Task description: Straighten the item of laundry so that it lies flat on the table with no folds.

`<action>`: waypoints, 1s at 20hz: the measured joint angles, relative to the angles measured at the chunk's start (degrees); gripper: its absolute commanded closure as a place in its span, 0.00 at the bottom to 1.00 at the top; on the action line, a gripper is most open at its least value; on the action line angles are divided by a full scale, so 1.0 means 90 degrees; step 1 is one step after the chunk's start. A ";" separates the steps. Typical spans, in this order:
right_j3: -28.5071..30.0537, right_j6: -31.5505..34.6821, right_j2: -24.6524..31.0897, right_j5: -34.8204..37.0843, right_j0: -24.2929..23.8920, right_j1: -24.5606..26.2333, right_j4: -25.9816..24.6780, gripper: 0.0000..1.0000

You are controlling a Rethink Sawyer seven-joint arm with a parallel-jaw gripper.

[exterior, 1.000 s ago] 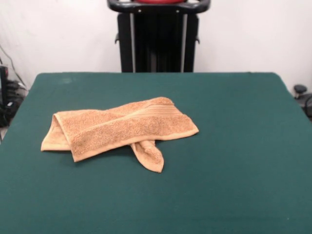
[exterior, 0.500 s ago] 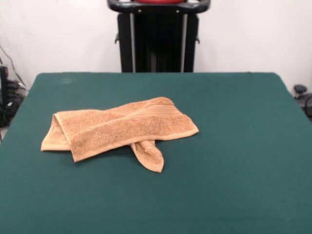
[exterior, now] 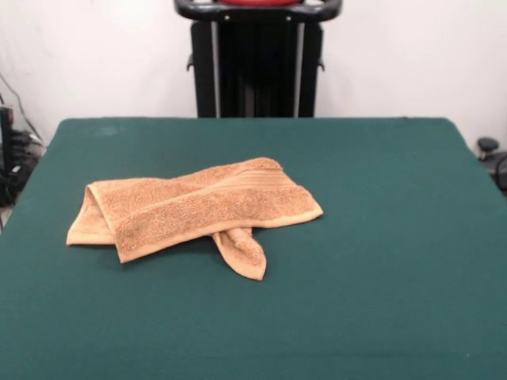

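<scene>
A single orange-tan towel [exterior: 194, 207] lies bunched on the green table [exterior: 380, 237], left of centre in the front view, w/ bare felt on every side and well apart from all edges. Going left to right: at the towel's 9 o'clock end the cloth doubles back on itself in a rounded fold; across the middle a long flap is laid over the lower layer, running roughly 8 o'clock to 2 o'clock; toward 1 o'clock the ribbed band shows near the hem; the 3 o'clock corner lies flat on the felt; and at 5 o'clock a narrow tongue of cloth pokes out from under the flap, twisted. Judging by the terry pile, the towel is light, soft and limp, w/ no stiffness: it should drape from any pinch point and likely drag a bit on the felt, not slide freely. Nothing fragile. Best holds, prob.: the exposed 3 o'clock corner at the hem, or the 5 o'clock tongue, since both sit free of other layers; a grab mid-flap risks lifting two layers at once. Count: one towel, one table, no other items on the top. Robot's pincer doesn't show in this view, so whether it is spread or closed can't be told; only the black pedestal [exterior: 257, 67] stands at 12 o'clock behind the table.
</scene>
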 measured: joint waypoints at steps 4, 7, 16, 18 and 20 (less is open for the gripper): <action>0.0397 -0.0046 -0.0006 -0.0267 -0.0433 -0.0170 0.0005 1.00; 0.0651 -0.0049 0.0035 -0.0631 -0.0750 -0.0160 0.0055 1.00; 0.1769 -0.0049 0.1214 -0.4075 -0.2594 0.0989 0.0036 1.00; 0.1818 -0.0049 0.1375 -0.4502 -0.2750 0.1274 -0.0118 1.00; 0.1855 -0.0049 0.1610 -0.5095 -0.2919 0.1823 -0.0477 1.00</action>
